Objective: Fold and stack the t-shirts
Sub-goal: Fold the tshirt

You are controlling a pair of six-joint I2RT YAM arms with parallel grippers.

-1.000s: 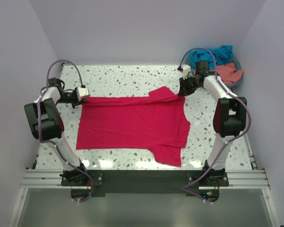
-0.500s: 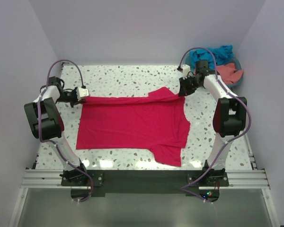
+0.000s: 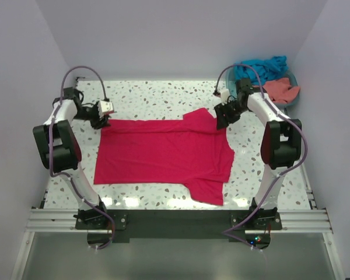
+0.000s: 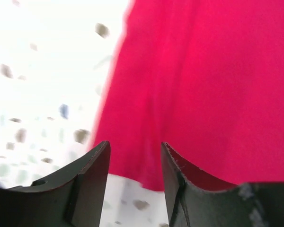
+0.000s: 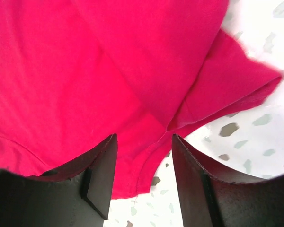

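Observation:
A crimson-pink t-shirt [image 3: 163,151] lies spread on the speckled table, its far edge folded over toward me. My left gripper [image 3: 101,121] hovers open above the shirt's far left corner [image 4: 146,175], nothing between its fingers. Over the far right shoulder and folded sleeve [image 5: 217,90] my right gripper [image 3: 221,121] stands open too, above the cloth. A teal-blue t-shirt [image 3: 259,67] and a salmon-coral t-shirt [image 3: 280,90] are heaped in the basket at the far right.
The teal plastic basket [image 3: 292,100] sits at the table's far right corner, close behind my right arm. Pale walls close in the table on three sides. Bare speckled tabletop [image 3: 157,96] lies beyond the shirt.
Both grippers have opened and let go of the pink shirt's far edge, then lifted slightly. The shirt stays where it lay.

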